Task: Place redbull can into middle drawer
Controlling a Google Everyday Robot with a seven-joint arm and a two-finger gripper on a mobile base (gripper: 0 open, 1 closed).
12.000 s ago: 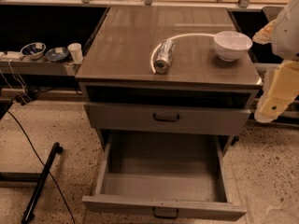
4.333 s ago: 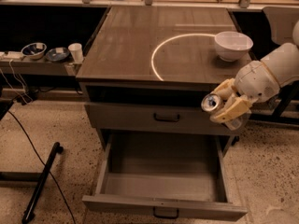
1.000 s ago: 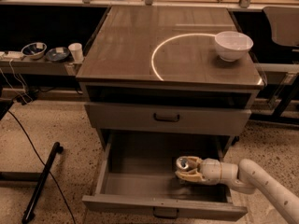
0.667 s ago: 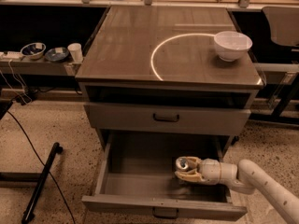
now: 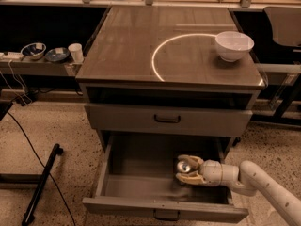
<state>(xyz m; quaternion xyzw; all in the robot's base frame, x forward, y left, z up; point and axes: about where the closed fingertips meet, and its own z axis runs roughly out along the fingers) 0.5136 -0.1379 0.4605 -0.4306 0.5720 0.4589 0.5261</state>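
Note:
The middle drawer [image 5: 136,182] is pulled open at the bottom of the grey cabinet, its plain tray showing. My gripper [image 5: 187,169] reaches in from the lower right and sits low inside the drawer's right half. It is opening around the redbull can [image 5: 183,166], a slim silvery can whose shiny round top faces left. The can is at or just above the tray floor; I cannot tell if it touches.
A white bowl [image 5: 234,45] stands at the back right of the cabinet top [image 5: 141,46]. A closed drawer with a dark handle [image 5: 167,119] is above the open one. Bowls and a cup [image 5: 75,52] sit on a shelf at left. A black bar [image 5: 42,182] lies on the floor.
The can went from lying on the cabinet top, to held in front of the cabinet, to inside the open drawer. Over the last second the gripper and can have hardly moved.

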